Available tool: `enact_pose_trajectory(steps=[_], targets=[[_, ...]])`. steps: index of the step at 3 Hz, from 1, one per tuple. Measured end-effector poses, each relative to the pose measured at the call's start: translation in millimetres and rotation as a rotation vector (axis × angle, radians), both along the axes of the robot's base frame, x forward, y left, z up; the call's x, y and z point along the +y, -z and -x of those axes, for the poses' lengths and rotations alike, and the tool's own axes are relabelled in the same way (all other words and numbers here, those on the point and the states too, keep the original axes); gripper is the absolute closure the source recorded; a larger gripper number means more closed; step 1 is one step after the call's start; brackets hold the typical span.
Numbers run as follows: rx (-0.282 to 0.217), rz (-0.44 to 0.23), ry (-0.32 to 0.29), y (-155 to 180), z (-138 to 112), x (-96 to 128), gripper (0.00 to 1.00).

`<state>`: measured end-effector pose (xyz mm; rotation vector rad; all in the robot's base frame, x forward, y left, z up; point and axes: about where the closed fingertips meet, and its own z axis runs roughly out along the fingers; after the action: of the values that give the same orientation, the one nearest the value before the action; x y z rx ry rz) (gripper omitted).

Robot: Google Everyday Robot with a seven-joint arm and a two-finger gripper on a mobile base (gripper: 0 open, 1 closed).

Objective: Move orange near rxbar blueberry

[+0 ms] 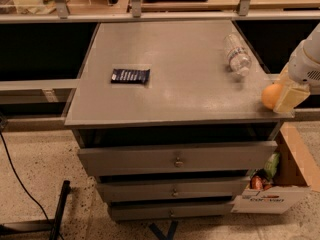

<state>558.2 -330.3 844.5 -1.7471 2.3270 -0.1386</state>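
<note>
The orange (270, 95) sat at the near right corner of the grey cabinet top (190, 91), close to its right edge. The gripper (288, 97) came in from the right, and its pale end lay against the orange's right side. It had just closed on the fruit.

The rxbar blueberry (130, 76) lay flat, well apart to the left and a little farther back, with its long axis running left to right. So the carry would likely be a long leftward sweep across the top, ending just beside the bar's right end or near edge.

A clear water bottle (237, 55) lay on its side beyond the orange, probably off the straight line to the bar. The surface was flat and dull, with bare metal between fruit and bar.

Below hung three drawers (175, 160), slightly pulled out. A cardboard box (292, 186) of packets stood on the speckled floor at the right, a black cable (14, 181) trailed at the left, and a wooden shelf (200, 3) ran along the far side.
</note>
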Motion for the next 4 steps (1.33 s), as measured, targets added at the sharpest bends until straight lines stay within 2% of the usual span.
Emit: enact_pose_trajectory(steps=[1, 2, 3, 4], targets=[[-0.062, -0.037, -0.035, -22.6, -3.6, 13.3, 1.00], [-0.162, -0.078, -0.088, -61.7, -12.1, 31.6, 1.00], [-0.221, -0.122, -0.167, -88.1, -23.3, 61.5, 1.00], [-0.239, -0.161, -0.277, -99.4, -36.9, 110.4, 1.00]])
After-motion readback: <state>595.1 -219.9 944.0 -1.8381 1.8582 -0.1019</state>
